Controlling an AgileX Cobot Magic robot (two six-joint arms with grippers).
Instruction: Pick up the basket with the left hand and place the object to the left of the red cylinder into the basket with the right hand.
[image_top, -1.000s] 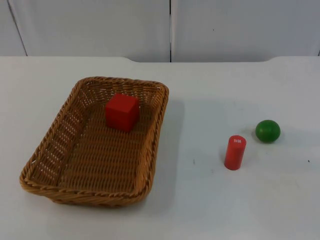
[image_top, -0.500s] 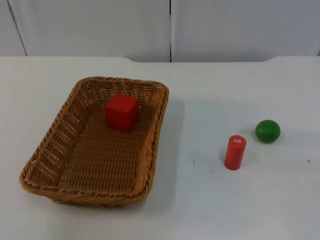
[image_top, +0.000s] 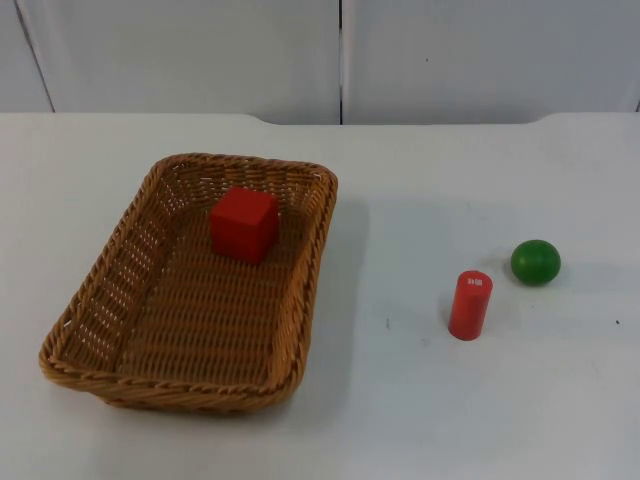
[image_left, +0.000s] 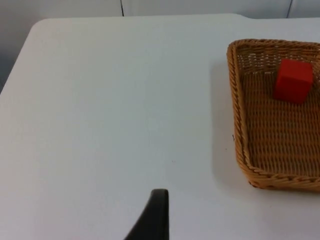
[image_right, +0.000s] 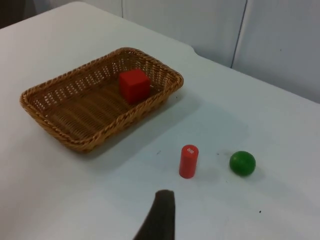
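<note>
Basket (image_top: 190, 290) holds red cube (image_top: 244, 224); its rim is cropped in left wrist view.

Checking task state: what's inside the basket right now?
A red cube sits inside the basket, near its far end, on the woven floor. Nothing else shows in it. The floor patch under the cube is covered, so it can't be checked.

Basket, cube, cylinder and ball on the white bench.

A wicker basket (image_top: 190, 290) sits on the left of the bench (image_top: 420, 400) with a red cube (image_top: 244, 223) inside near its far end. Well to its right a red cylinder (image_top: 470, 305) stands upright, its top bearing a small pale mark, perhaps a label; a green ball (image_top: 535, 262) lies just beyond it to the right, apart.
</note>
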